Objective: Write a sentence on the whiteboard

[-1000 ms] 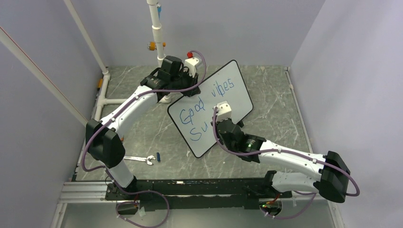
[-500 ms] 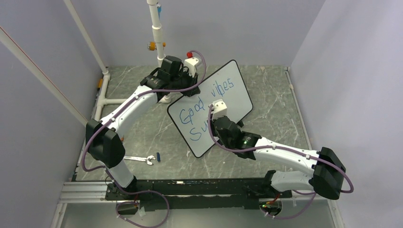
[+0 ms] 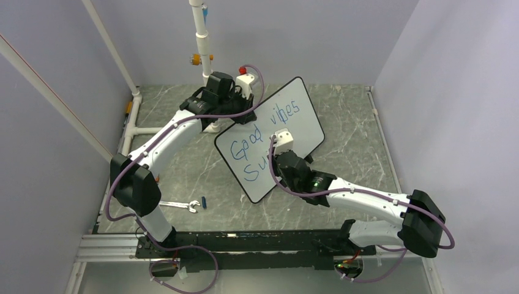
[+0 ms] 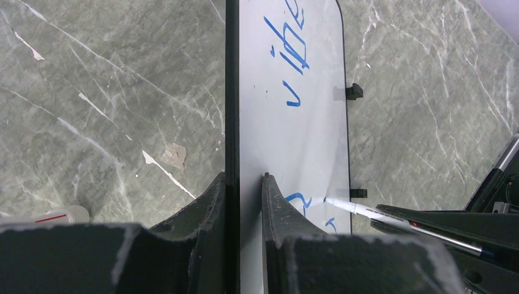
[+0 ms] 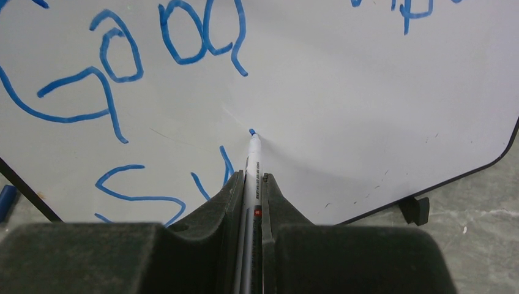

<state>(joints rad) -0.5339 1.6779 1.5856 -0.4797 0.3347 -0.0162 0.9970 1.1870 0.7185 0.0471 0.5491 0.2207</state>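
Note:
The whiteboard stands tilted on edge in the middle of the table, with its black frame and small feet visible. My left gripper is shut on its upper left edge; in the left wrist view the fingers pinch the whiteboard from both sides. The sentence is in blue, reading "Good vibes" with "Su" beneath. My right gripper is shut on a white marker. Its blue tip rests against the whiteboard just right of the "Su", below "Good".
A small wrench and a blue marker cap lie on the marbled table at front left. A white pipe post rises at the back, behind my left arm. Grey walls close in both sides.
My right arm has shifted slightly left and toward the board, carrying the marker tip along the second line. The left gripper and the board have stayed put.

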